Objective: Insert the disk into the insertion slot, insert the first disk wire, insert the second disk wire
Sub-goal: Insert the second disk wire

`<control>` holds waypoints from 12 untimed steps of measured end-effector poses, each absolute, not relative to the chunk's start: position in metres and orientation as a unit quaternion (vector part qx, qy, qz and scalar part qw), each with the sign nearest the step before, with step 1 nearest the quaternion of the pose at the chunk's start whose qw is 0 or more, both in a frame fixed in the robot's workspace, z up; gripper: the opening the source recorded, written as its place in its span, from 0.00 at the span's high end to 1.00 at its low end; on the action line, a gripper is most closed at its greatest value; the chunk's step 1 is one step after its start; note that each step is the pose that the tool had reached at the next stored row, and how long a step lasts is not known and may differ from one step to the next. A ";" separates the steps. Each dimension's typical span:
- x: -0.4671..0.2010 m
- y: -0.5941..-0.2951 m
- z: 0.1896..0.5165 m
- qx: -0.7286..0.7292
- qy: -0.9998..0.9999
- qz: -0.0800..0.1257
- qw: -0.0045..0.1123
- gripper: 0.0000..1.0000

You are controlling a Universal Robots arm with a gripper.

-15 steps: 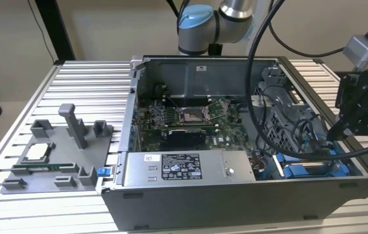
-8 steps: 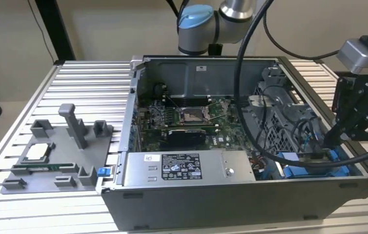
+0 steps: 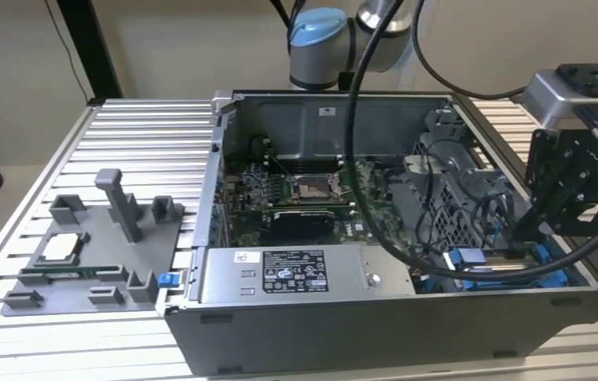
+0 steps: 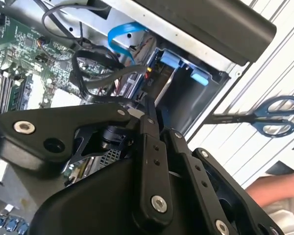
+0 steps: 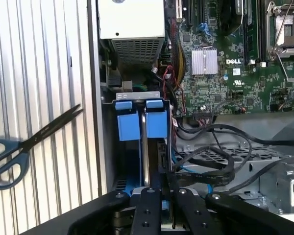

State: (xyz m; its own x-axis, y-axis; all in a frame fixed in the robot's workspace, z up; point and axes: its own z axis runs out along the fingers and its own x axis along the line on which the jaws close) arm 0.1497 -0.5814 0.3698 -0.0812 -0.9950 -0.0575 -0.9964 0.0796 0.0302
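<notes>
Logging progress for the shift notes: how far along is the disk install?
Done: the disk is in the insertion slot. In hand: the gripper appears to have its fingers closed on a black cable's end beside the disk, which stands edge-on between the blue tabs of the insertion slot. Left: both wires; the other black cables lie loose beside it.

Count: one case point(image 3: 384, 333), one scissors point(image 5: 24, 144), two blue tabs point(image 5: 127, 120) at the slot point(image 5: 139, 147), my one gripper point(image 5: 161, 196).
</notes>
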 end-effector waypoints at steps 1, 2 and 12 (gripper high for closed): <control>0.147 -0.582 0.370 -0.678 0.735 0.028 0.014 1.00; 0.144 -0.582 0.370 -0.678 0.734 0.025 0.017 1.00; 0.118 -0.582 0.366 -0.678 0.732 -0.022 0.068 1.00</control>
State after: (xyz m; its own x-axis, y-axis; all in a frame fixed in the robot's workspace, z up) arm 0.1182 -0.5818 0.3660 -0.0712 -0.9950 -0.0705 -0.9891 0.0796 -0.1241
